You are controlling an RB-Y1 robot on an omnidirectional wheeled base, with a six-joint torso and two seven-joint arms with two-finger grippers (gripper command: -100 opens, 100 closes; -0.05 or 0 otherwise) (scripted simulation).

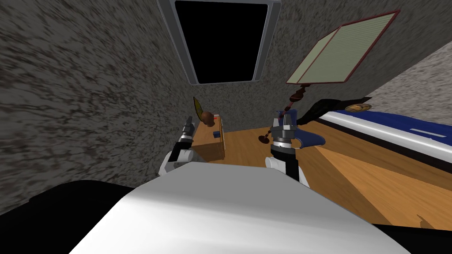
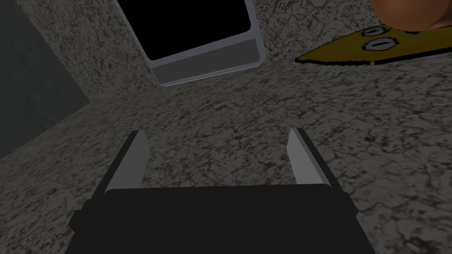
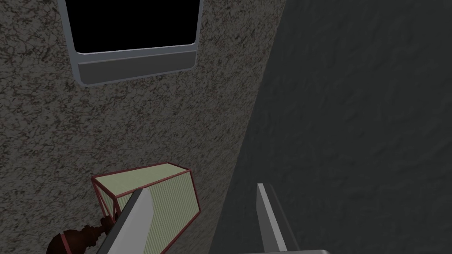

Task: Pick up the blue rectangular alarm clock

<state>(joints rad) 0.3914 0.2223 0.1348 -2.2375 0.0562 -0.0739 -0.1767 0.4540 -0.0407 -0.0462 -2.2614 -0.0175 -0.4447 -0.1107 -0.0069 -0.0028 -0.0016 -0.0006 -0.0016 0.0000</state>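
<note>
The alarm clock (image 1: 216,133) is a small dark blue block lying on top of a wooden nightstand (image 1: 204,137) against the speckled wall. My left gripper (image 1: 189,120) hangs just left of the nightstand, apart from the clock. In the left wrist view the left gripper (image 2: 216,132) is open with nothing between its fingers and points at the wall. My right gripper (image 1: 284,116) is raised to the right of the nightstand, over the wooden floor. In the right wrist view the right gripper (image 3: 201,187) is open too and holds nothing.
A brown round ornament (image 1: 206,117) with a yellow blade-shaped part (image 1: 197,107) stands at the nightstand's back. A floor lamp with a green shade (image 1: 344,48) rises to the right. A bed with a blue cover (image 1: 397,125) lies far right, and a blue object (image 1: 311,139) lies beside my right hand.
</note>
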